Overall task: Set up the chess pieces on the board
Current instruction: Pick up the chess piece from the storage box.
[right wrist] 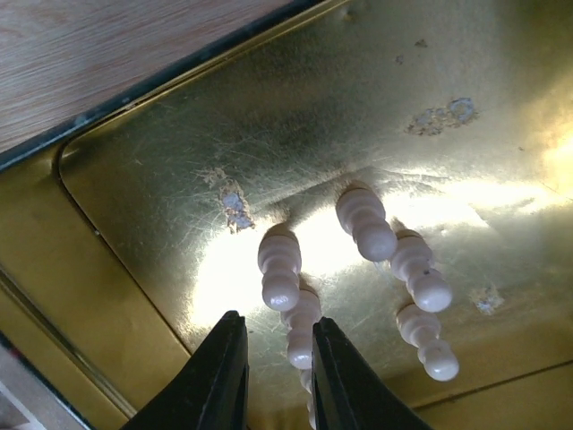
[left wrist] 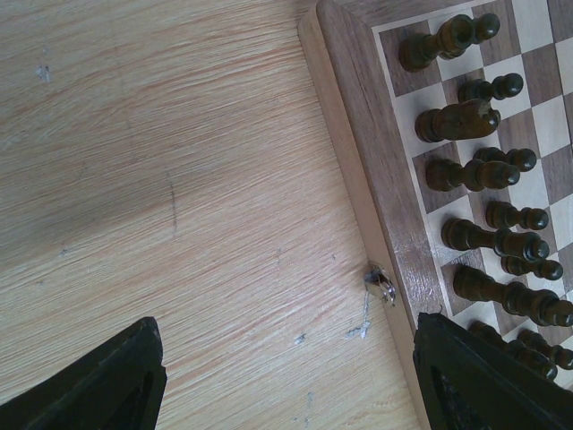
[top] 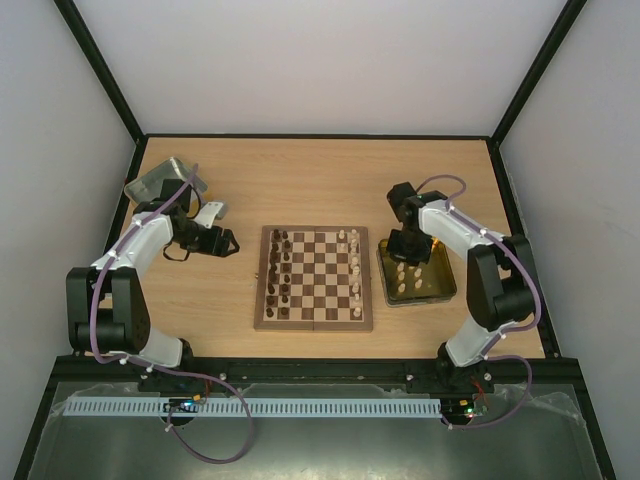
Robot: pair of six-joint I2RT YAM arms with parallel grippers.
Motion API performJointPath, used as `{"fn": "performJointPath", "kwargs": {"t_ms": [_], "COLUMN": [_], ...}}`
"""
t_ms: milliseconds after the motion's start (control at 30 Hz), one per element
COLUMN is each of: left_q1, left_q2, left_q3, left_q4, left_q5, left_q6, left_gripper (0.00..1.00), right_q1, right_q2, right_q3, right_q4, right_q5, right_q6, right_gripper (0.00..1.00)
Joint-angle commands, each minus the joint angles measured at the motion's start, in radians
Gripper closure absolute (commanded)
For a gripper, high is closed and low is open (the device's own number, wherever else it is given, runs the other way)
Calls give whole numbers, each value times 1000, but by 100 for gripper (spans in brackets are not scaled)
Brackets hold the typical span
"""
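Dark pieces [top: 281,276] look fully ranked on the left two files of the board [top: 314,280], which sits mid-table. Cream side is partial: a few cream pieces [top: 355,268] stand along the right edge, and the rest lie in the yellow tray [top: 447,288] just beside it. Right gripper [right wrist: 279,322] is down in the tray, jaws part open just above the cream pawns [right wrist: 303,330], none gripped yet. Left gripper [left wrist: 286,385] hovers wide open and empty over the table [left wrist: 179,179] by the board's left edge
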Motion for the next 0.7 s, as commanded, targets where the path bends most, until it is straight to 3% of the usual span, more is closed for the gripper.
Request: {"fn": "performJointPath", "kwargs": {"t_ms": [0,667], "left_q1": [-5,-4], "left_q2": [-8,-5], "left_q3": [-10,-11], "left_q4": [-1,0], "left_q5": [-3,-5], "left_q6": [-7,-7], "left_gripper": [24,24], "right_q1": [-7,-24], "right_q2": [24,83], "right_q3": [-12,-33], "right_q4": [26,72], "right_q5": [-3,-3], "right_q6": [-8,-31], "right_gripper": [81,85]}}
